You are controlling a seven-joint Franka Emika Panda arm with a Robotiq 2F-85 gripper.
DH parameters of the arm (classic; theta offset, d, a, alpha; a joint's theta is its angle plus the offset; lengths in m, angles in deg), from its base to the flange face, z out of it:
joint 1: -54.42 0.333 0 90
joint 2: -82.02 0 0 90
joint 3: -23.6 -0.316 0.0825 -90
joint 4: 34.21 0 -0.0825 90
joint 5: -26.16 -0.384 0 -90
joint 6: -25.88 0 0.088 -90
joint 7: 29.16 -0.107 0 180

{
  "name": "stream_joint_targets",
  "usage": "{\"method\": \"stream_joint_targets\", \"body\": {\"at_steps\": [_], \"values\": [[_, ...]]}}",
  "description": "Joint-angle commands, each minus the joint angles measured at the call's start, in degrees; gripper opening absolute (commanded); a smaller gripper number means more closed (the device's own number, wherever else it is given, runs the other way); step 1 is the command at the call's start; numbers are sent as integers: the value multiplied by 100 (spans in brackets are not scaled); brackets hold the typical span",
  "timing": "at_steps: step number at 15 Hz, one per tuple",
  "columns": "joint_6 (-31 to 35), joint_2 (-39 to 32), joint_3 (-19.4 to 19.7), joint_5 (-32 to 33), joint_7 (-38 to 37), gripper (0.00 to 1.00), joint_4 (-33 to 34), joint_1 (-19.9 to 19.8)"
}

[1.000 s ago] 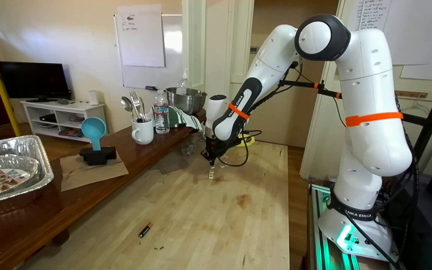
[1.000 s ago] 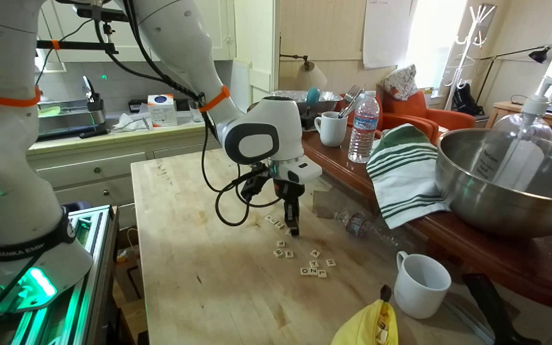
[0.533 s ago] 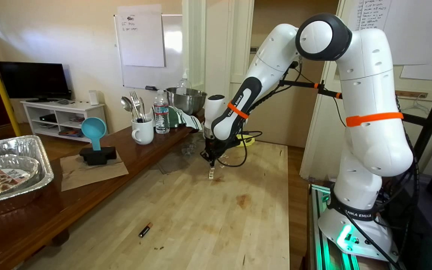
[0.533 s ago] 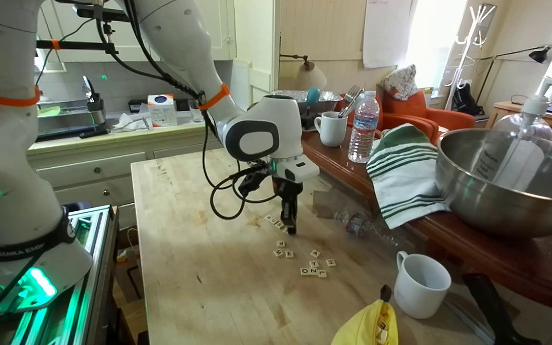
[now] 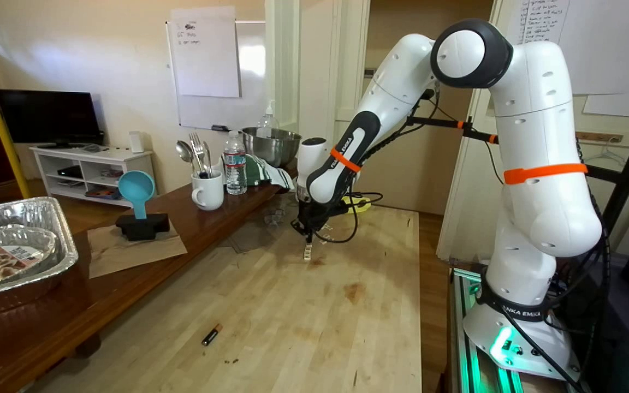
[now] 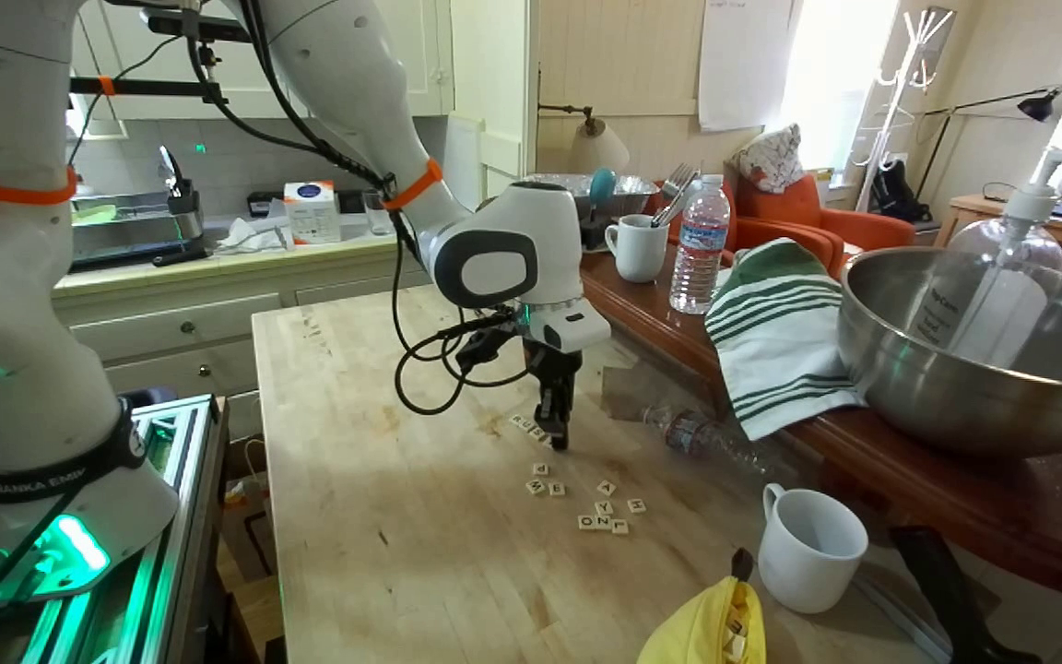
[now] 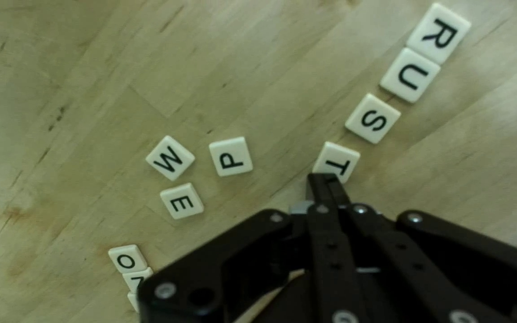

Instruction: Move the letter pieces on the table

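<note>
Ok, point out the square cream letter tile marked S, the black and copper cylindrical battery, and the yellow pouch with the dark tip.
Tile marked S [image 7: 373, 119]: in the wrist view, on its lettered face.
Battery [image 5: 211, 335]: in an exterior view, on its barrel.
Yellow pouch [image 6: 700, 627]: in an exterior view, on its yellow side.

Daylight is blazing white at me through the window [image 6: 840, 83], washing out its detail, while the whiteboard [image 5: 250, 90] is throwing back a hard glare and the robot's base [image 5: 546, 335] is glowing green. In the wrist view the table [image 7: 281, 72] is looking dimmer and greenish, and the letter pieces [image 7: 230, 156] are showing slightly soft edges.
</note>
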Motion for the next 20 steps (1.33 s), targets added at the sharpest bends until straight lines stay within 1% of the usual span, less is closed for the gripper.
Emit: {"method": "stream_joint_targets", "body": {"at_steps": [1,15,20], "values": [[-234,-6,-4,-195,-256,0,-23,92],[-480,14,-147,-516,-680,0,-7,39],[-397,86,-80,-424,-758,0,-41,61]]}}
